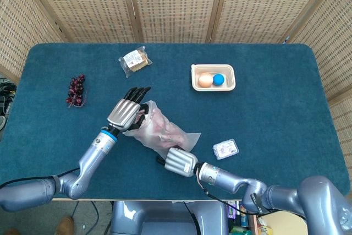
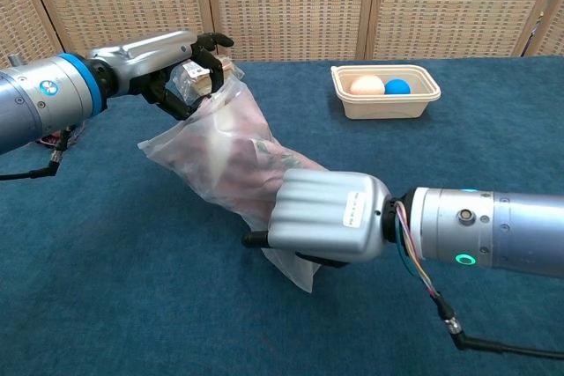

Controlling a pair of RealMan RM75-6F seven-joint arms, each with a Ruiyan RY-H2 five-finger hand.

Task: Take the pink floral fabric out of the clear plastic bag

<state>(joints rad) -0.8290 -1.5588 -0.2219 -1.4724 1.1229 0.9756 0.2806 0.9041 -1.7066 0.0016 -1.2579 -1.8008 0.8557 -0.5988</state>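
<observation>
The clear plastic bag [image 1: 184, 139] [image 2: 176, 151] lies slanted across the middle of the blue table, with the pink floral fabric [image 1: 164, 130] [image 2: 242, 169] bunched inside it. My left hand [image 1: 127, 112] [image 2: 167, 63] grips the bag's upper end and lifts it off the table. My right hand [image 1: 179, 162] [image 2: 324, 217] sits at the bag's lower end, its back towards the chest camera. Its fingers curl in around the bag's bottom corner, mostly hidden behind the hand.
A beige tray [image 1: 194, 81] [image 2: 388, 108] with an orange egg and a blue ball stands at the back right. A wrapped snack [image 1: 135, 60] lies at the back, dark grapes [image 1: 76, 90] at the left, and a small packet [image 1: 225, 148] right of the bag.
</observation>
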